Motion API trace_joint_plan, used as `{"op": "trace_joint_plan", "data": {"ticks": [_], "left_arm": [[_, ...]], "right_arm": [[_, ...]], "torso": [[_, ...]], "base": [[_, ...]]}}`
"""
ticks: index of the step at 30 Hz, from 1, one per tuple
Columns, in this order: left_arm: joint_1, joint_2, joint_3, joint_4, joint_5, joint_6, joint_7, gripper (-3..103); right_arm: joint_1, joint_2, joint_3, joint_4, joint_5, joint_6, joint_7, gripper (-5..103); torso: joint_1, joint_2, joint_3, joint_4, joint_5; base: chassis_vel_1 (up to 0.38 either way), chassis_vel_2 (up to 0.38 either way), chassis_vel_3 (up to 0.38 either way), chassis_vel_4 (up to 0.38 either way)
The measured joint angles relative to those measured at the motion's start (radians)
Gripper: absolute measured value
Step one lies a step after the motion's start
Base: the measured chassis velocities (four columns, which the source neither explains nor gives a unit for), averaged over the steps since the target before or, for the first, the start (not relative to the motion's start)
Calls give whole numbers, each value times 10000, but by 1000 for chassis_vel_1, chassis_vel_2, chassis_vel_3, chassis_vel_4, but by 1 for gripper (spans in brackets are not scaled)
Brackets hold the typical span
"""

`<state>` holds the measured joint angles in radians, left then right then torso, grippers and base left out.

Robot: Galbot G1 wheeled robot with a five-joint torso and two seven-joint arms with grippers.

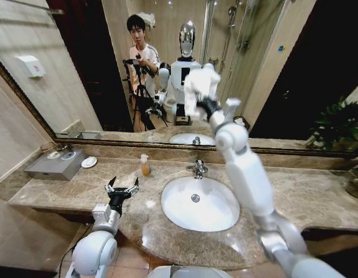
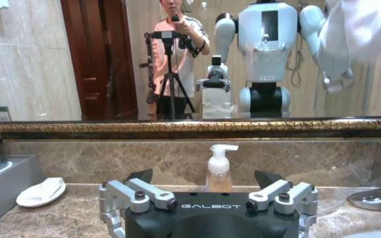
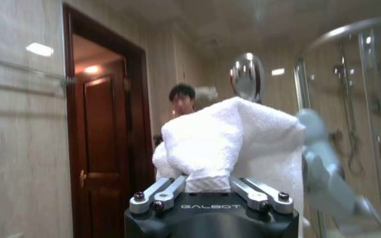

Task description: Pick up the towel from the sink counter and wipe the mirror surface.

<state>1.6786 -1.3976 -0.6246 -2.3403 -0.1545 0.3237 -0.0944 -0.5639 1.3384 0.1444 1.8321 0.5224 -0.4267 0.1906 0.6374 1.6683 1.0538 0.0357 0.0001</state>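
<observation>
Nearest the head camera, my right arm rises from the lower right, past the right side of the oval basin (image 1: 200, 203), up to the mirror surface (image 1: 283, 75). At its end my right gripper (image 3: 208, 187) is clamped on the towel (image 3: 227, 144), the fingers (image 3: 160, 193) pressed against a folded edge of the white terry cloth. From the right wrist camera the towel stands above the gripper as a lumpy bundle, with the reflected room behind it. In the head view the towel (image 1: 199, 86) is raised above the faucet (image 1: 197, 168), level with the robot's reflection in the glass; whether the cloth touches the glass I cannot tell. From the left wrist camera the towel (image 2: 362, 34) appears at the upper corner, in front of the mirror surface (image 2: 58, 64).

My left gripper (image 1: 121, 189) hovers low over the sink counter (image 1: 63, 194), to the left of the basin, its fingers spread apart and holding nothing. In the left wrist view that gripper (image 2: 204, 179) points toward the backsplash, with the soap dispenser (image 2: 220, 169) seen between its black fingertips (image 2: 140, 175) and standing farther back on the counter (image 2: 65, 215). The same dispenser (image 1: 145, 165) stands near the wall, left of the faucet. A small white dish (image 2: 41, 192) lies on the stone beside a grey tray (image 2: 2, 191) at the counter's left end. The bronze-gold frame (image 2: 177, 126) runs along the mirror's lower edge above the backsplash.
</observation>
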Motion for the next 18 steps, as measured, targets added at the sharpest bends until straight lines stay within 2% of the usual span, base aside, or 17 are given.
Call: {"op": "trace_joint_plan", "data": {"ticks": [7,12,14,18], "left_arm": [[1,1,0,0,0,0,1,100],[1,1,0,0,0,0,1,100],[1,1,0,0,0,0,0,100],[1,1,0,0,0,0,1,100]], "right_arm": [[-442,-18,-90,439,-249,131,-104,12],[-747,-229,-760,1071,-430,236,30,12],[-1113,-227,-1134,1388,-861,413,-2,12],[-1766,-51,-1189,1746,-1251,568,-56,12]], "torso": [[0,0,-1,2,-3],[0,1,-1,2,-3],[-1,1,-2,2,-4],[-1,1,-2,2,-2]], "base": [[0,0,0,0],[0,0,0,0],[0,0,0,0],[0,0,0,0]]}}
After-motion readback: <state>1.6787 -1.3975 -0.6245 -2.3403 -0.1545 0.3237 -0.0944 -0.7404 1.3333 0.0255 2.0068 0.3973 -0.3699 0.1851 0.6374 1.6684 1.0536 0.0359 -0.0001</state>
